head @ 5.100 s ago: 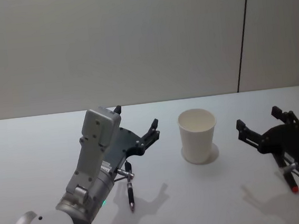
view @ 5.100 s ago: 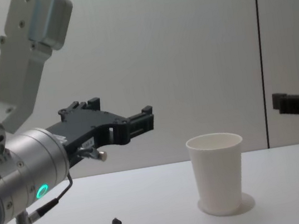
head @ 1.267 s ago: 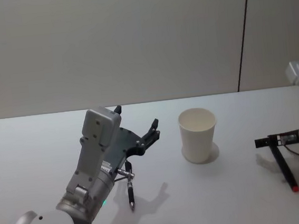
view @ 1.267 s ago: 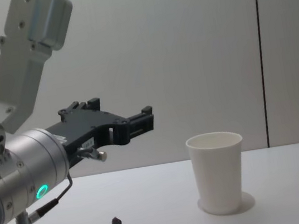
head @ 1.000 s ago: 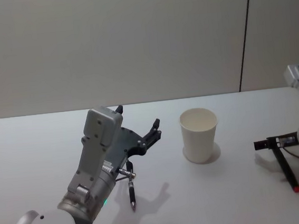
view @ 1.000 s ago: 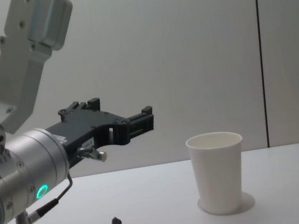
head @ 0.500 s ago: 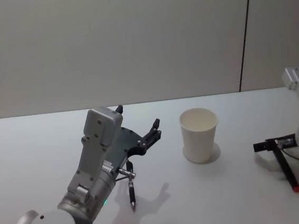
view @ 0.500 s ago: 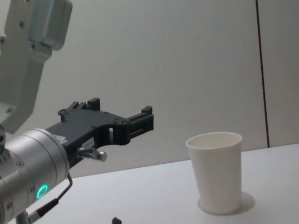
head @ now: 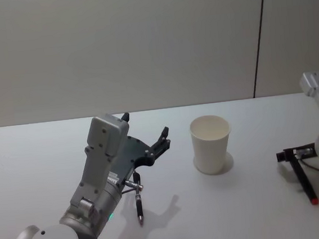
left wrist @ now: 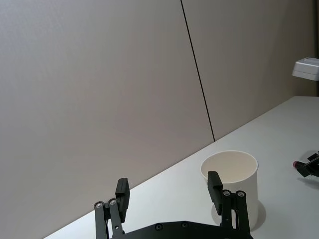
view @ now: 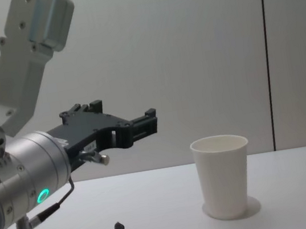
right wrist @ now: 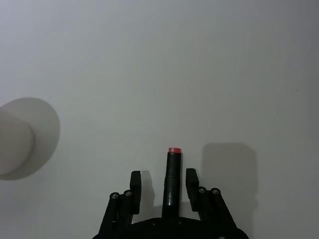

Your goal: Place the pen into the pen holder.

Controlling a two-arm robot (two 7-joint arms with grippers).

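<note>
Head view: plain white pen holder (head: pixel 211 147)

White table (head: pixel 39 159), grey wall (head: pixel 113 45) with dark vertical seam (head: pixel 259 36).

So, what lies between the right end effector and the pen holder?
Nothing: in the head view, the table is bare between the right end effector and the pen holder. The red-tipped pen lies between its open fingers.
</note>
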